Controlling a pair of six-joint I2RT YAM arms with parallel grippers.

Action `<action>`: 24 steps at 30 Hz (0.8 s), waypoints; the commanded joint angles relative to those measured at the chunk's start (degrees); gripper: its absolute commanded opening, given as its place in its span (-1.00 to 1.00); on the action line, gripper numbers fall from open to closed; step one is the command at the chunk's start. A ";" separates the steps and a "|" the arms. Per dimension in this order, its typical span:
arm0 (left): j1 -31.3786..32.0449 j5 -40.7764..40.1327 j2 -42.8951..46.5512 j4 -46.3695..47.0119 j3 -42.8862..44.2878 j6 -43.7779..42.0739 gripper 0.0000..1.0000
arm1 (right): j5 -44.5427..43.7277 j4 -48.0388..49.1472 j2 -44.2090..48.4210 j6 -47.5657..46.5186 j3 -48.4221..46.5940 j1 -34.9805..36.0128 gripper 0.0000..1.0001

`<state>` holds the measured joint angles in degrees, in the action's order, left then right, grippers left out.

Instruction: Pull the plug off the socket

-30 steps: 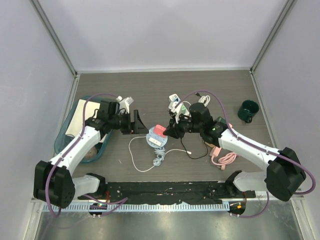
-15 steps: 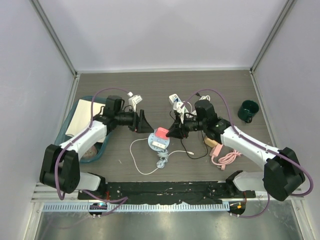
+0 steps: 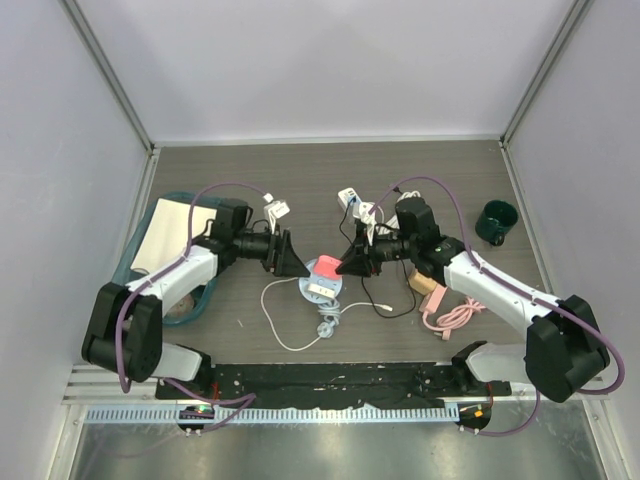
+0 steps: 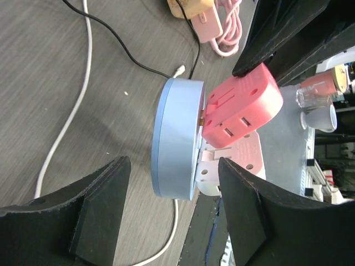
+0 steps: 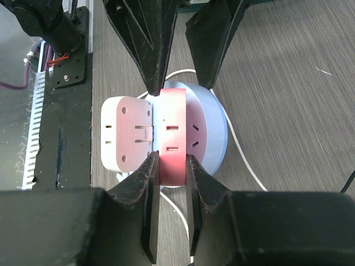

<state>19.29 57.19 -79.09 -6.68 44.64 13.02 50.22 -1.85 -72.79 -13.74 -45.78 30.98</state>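
Two grippers face off mid-table from above: we see the left gripper (image 3: 290,262) and right gripper (image 3: 350,265) flanking the plug (image 3: 322,268) on the socket (image 3: 312,288). Left wrist: jaws wide, empty, socket just ahead. Right wrist: fingers (image 5: 150,205) pinch the tilted plug.

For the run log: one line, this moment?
right gripper: shut on pink plastic plug | left gripper: open beside round blue socket | plug tilted

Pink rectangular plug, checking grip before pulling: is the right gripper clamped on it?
Yes, the right gripper pinches the pink rectangular plug between its fingers.
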 commanded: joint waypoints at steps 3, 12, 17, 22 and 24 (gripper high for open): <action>1.01 3.02 -1.86 -0.18 0.89 -2.03 0.37 | 3.75 4.04 2.74 0.73 -0.98 -0.48 -0.98; 1.10 4.07 -2.82 -0.18 1.24 -0.71 0.29 | 3.57 4.66 2.83 1.43 -0.89 -0.57 -0.99; 1.19 3.20 -3.88 1.23 1.41 2.89 -0.59 | 1.48 7.46 3.10 3.63 0.51 -0.49 -0.99; 1.19 -1.36 -5.37 -1.57 2.20 6.32 -1.00 | -3.19 10.79 4.15 7.40 2.00 -0.22 -0.99; 1.19 -2.95 -6.77 -5.43 3.78 6.06 -1.00 | -8.86 12.74 6.25 7.76 4.81 1.35 -0.98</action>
<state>20.32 58.50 -83.99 -7.18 45.01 17.26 47.79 2.15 -71.94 -9.39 -43.13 30.63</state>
